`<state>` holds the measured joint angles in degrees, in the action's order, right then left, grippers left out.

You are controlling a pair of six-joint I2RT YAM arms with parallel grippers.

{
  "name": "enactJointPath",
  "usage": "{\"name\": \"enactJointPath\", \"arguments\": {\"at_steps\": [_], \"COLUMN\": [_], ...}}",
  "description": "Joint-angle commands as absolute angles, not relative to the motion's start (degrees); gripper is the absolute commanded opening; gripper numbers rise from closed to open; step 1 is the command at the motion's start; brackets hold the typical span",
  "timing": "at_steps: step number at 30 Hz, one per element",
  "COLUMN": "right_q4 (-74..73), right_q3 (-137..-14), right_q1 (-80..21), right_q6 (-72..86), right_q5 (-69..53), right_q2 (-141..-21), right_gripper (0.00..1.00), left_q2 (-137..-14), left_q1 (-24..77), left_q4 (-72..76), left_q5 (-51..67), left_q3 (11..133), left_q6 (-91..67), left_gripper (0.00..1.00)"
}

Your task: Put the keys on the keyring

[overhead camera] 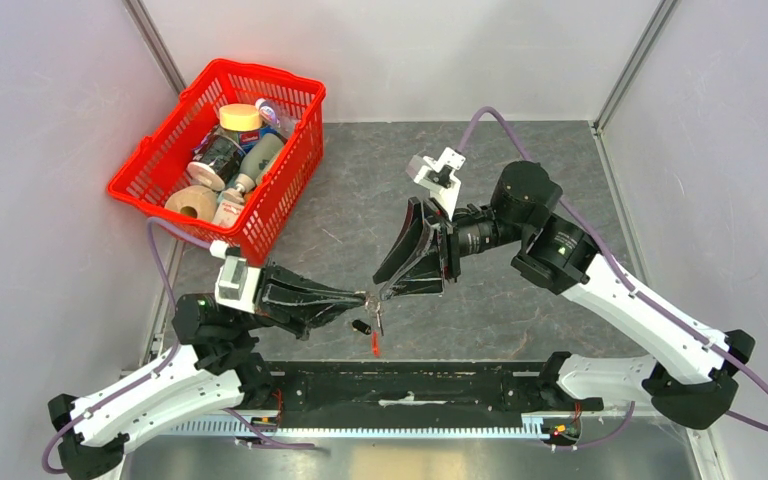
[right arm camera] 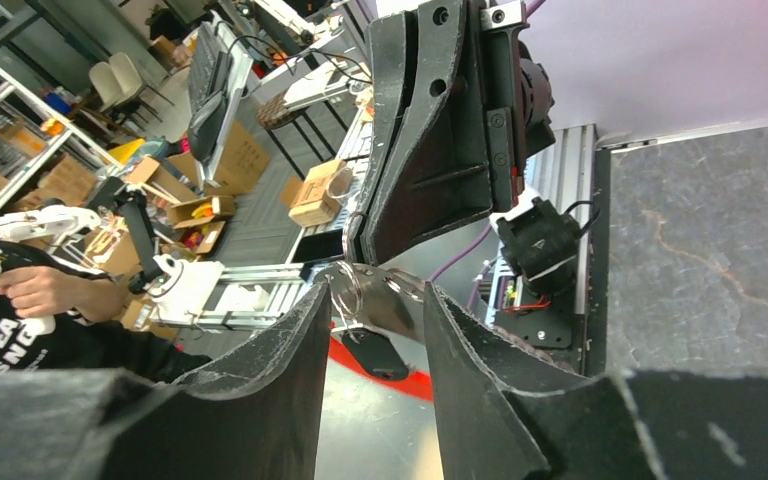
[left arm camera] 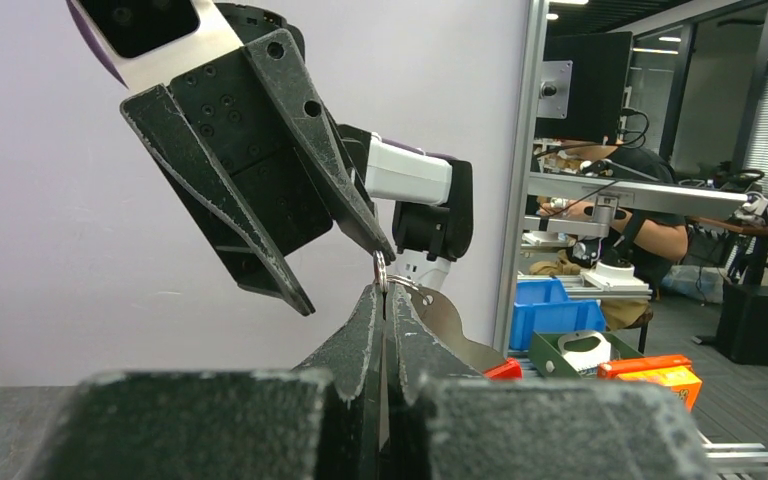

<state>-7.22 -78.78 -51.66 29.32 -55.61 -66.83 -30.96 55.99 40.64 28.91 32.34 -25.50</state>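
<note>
Grey mottled table (overhead camera: 360, 170) carries a red basket (overhead camera: 278, 195) of odds and ends at the far left, well apart from the work. Both arms meet over the near middle. The left gripper (overhead camera: 360, 298) is pinched tight on the keyring (left arm camera: 383, 272), holding its silvery loop off the table with the red tag (overhead camera: 375, 347) dangling below. The right gripper (right arm camera: 375, 300) stands partly open, a finger on either side of the loop, gripping nothing that I can make out. The keys (right arm camera: 374, 356) — small, at least one with a silvery head — sit just under the loop; whether they are threaded on it I cannot tell. To do this well, I judge, the left should hold steady while the right closes on one key head only, then feeds it along the split in the ring — slowly, since a slip drops it.
</note>
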Motion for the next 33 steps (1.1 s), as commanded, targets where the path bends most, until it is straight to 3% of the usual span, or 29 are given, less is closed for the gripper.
{"name": "enactJointPath", "arguments": {"at_steps": [1,8,33], "right_q4": [-0.5,7.6,9.8], "right_q3": [-77.8,-75.6,-75.0], "right_q1": [-51.9,-51.9,-55.0], "right_q6": [34.4,40.7,42.2], "right_q5": [-59.1,-62.5,-63.9], "right_q2": [-67.3,-68.4,-67.7], "right_gripper": [0.45,0.41,0.38], "left_q2": [-30.5,-30.0,-28.9], "left_q1": [56.0,56.0,56.0], "left_q4": [42.1,41.0,38.8], "left_q5": [29.2,28.2,24.1], "left_q3": [35.2,35.2,34.7], "left_q6": [-26.2,-25.3,-23.0], "left_gripper": [0.02,0.02,0.02]}}
